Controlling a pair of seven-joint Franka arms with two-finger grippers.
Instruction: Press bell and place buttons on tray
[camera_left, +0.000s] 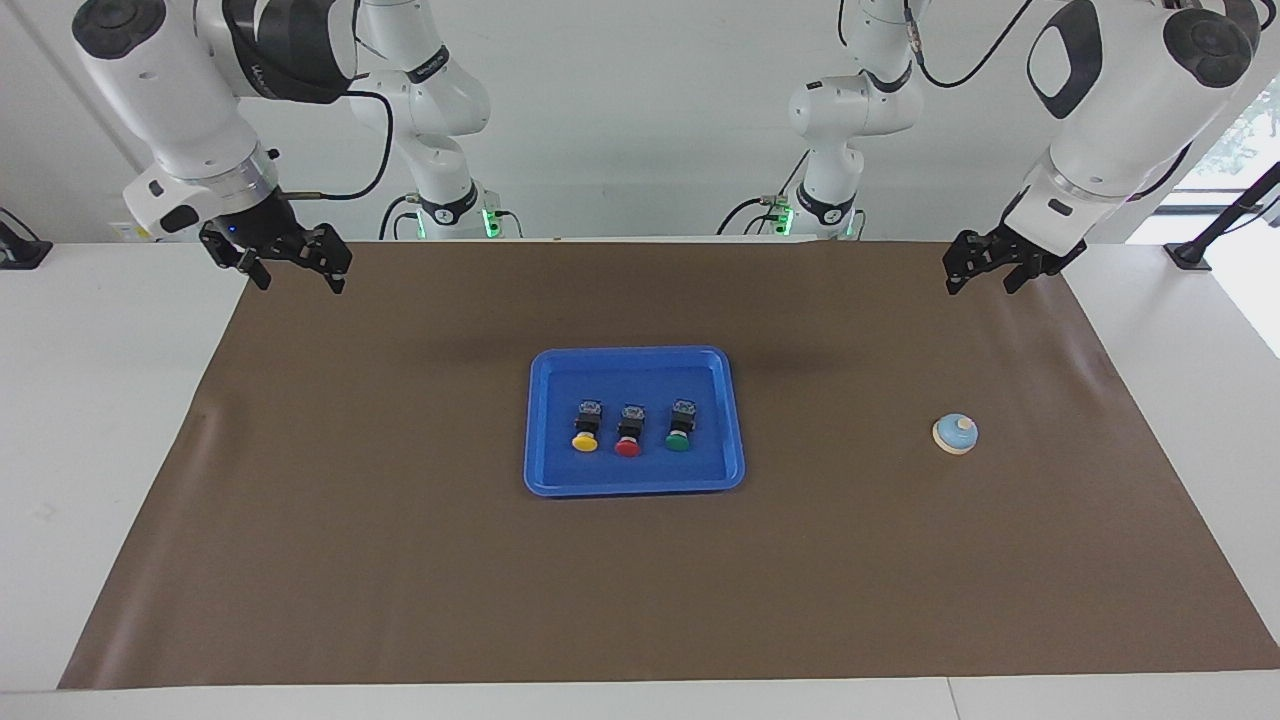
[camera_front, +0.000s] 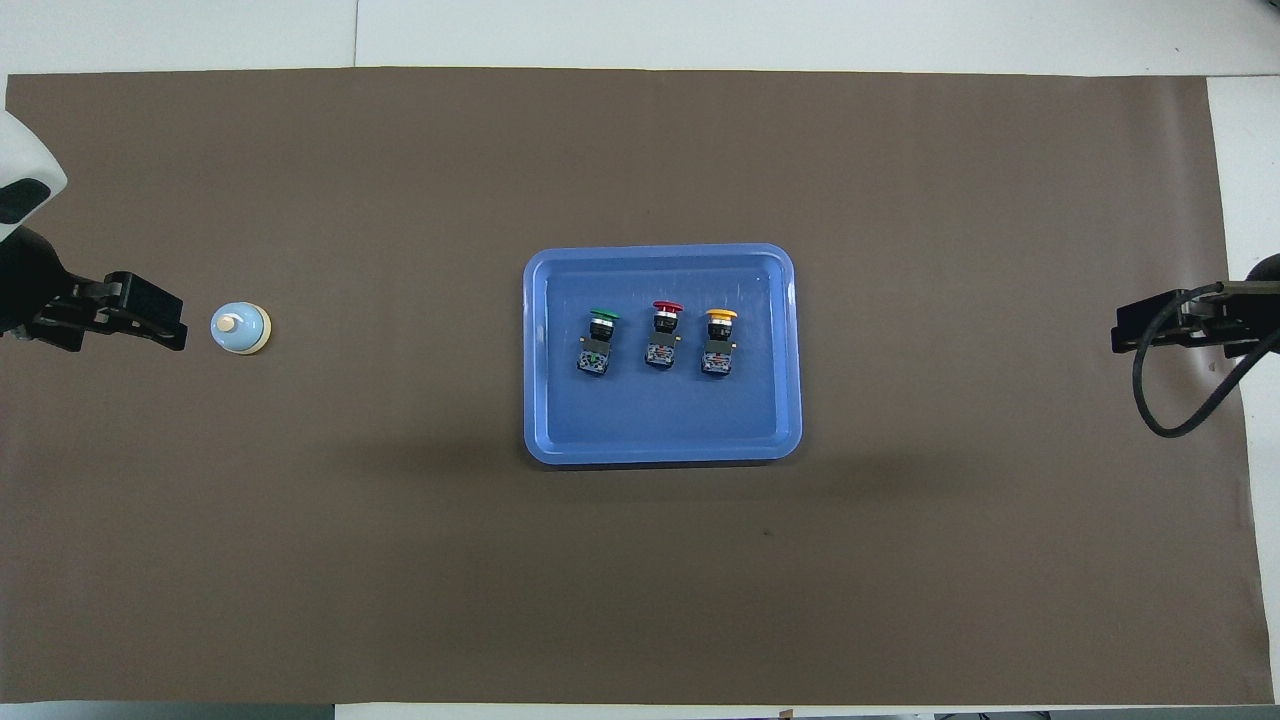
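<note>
Facing view: the blue tray (camera_left: 634, 482) lies mid-surface on the brown mat (camera_left: 400, 560); in it the yellow button (camera_left: 585, 441), red button (camera_left: 627, 447) and green button (camera_left: 677, 441) sit in a row, caps pointing away from the robots; the bell (camera_left: 955, 434) stands well apart toward the left arm's end; the left tool (camera_left: 985, 277) hangs over the mat's corner, holding nothing, its jaw gap unclear; the right tool (camera_left: 292, 280) hangs over the matching corner at its own end, spread and empty.

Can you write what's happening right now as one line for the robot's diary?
buttons: three in tray | bell: on mat, untouched | left hand: raised near bell | right hand: open, waiting
</note>
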